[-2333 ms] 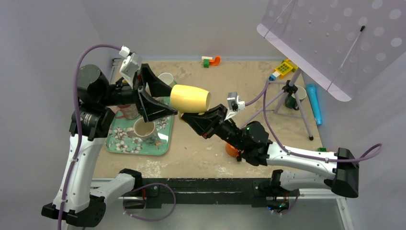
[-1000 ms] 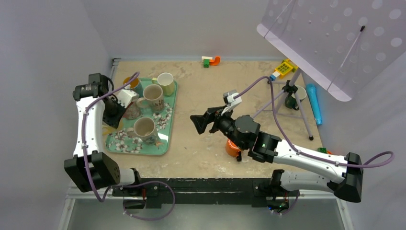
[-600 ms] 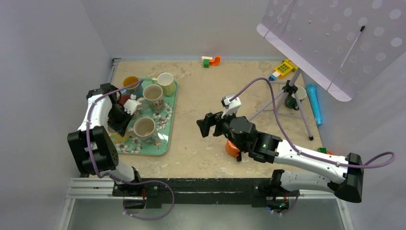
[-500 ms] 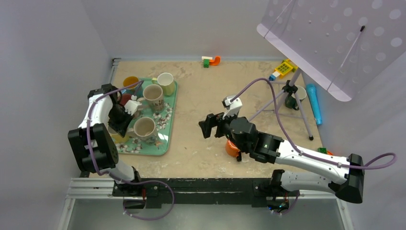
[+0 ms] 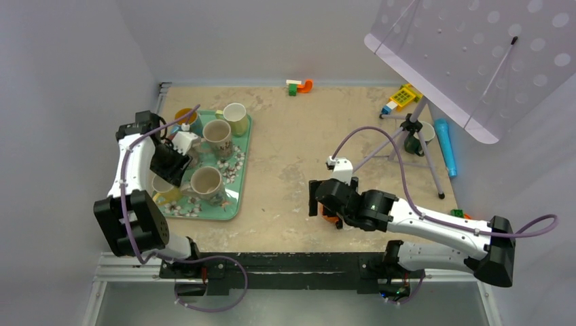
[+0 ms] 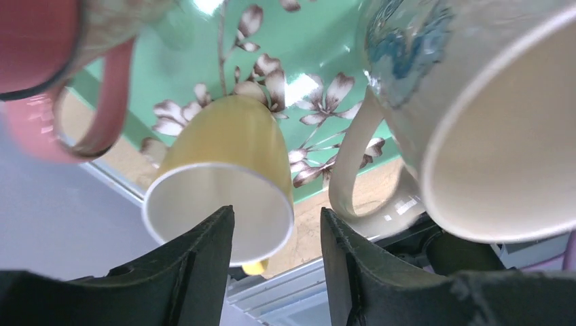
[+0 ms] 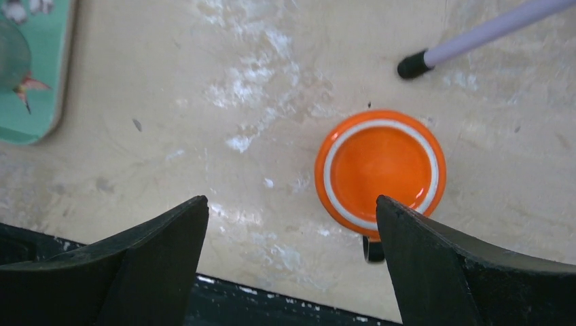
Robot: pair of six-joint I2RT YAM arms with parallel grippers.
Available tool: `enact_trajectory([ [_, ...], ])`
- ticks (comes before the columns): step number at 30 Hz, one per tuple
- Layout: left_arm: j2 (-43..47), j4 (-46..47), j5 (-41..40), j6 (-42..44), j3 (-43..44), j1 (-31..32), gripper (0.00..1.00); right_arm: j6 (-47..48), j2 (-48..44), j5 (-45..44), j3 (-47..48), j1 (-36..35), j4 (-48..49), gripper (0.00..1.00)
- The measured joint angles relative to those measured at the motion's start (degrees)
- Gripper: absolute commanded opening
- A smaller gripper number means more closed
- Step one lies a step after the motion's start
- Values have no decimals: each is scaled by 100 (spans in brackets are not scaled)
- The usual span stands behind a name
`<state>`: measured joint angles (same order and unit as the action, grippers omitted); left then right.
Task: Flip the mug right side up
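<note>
— One mug matters to us; where do we find it?

— Right under our left pincer (image 6: pixel 275 227). The yellow mug (image 6: pixel 227 153) stands on the green flowered tray (image 6: pixel 319 41), mouth up toward the pincer. It sits just below the fingertips, offset toward one finger.

— How does it look?

— Plain pale yellow outside and white inside, narrowing toward its foot. A small yellow bit shows past the rim on the near side.

— And the pincer itself?

— Its fingers stand a little apart, gripping nothing. Whether one brushes the rim we cannot tell. To one side of it sits a cream mug (image 6: pixel 489 136) with a blue pattern, to the other a pink mug (image 6: pixel 27 54) with a looped handle.

— What about our right pincer (image 7: pixel 291 204)?

— It is spread wide and empty, hovering over the sandy table (image 7: pixel 170 102). An orange round thing (image 7: pixel 379 170) ringed in white lies below it, nearer one finger than the other.
</note>
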<state>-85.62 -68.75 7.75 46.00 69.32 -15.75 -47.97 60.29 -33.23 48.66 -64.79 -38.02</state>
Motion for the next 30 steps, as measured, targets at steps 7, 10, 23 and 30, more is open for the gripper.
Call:
enact_trajectory([
  [7, 828, -306, 422, -142, 525, 35, 54, -776, 4, 522, -334, -4, -866, 96],
  [10, 1069, -492, 629, -234, 597, 249, 55, -1008, -70, 610, -511, -4, -1049, 96],
  [23, 1429, -168, 931, -466, 407, 1539, 60, -1108, 481, 575, -1209, 28, -122, 87],
  [30, 894, 876, 459, -466, -151, 1779, 57, -1091, 800, 605, -1381, 37, 623, 81],
])
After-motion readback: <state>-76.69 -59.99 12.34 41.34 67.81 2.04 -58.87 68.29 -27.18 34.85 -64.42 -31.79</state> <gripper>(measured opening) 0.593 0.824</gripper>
